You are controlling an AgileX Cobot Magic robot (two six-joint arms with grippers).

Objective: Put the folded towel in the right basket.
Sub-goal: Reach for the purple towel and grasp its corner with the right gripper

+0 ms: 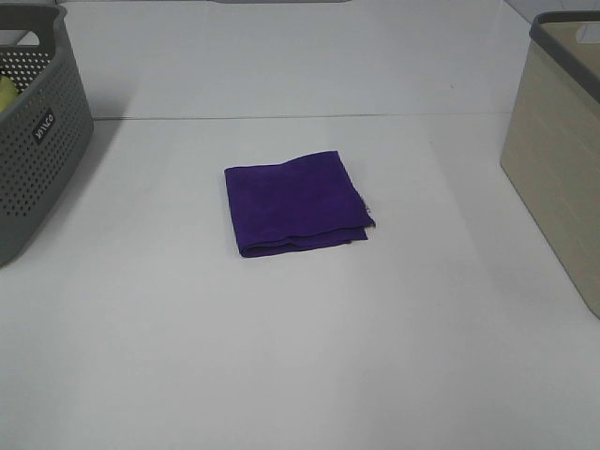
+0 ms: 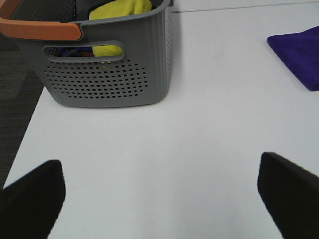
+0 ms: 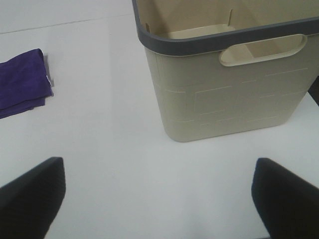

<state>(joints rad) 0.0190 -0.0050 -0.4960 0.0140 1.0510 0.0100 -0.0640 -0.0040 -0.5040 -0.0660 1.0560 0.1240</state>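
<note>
The folded purple towel (image 1: 295, 202) lies flat on the white table (image 1: 300, 356), near its middle. It also shows in the left wrist view (image 2: 299, 55) and the right wrist view (image 3: 22, 82). The right basket (image 1: 561, 150) is beige with a dark grey rim and stands at the table's right edge; in the right wrist view the right basket (image 3: 224, 79) looks empty. My left gripper (image 2: 159, 196) is open over bare table, well apart from the towel. My right gripper (image 3: 157, 196) is open in front of the beige basket. Neither gripper shows in the exterior high view.
A grey perforated basket (image 1: 33, 131) stands at the table's left edge. In the left wrist view the grey basket (image 2: 107, 69) has an orange handle and holds yellow cloth (image 2: 122, 10).
</note>
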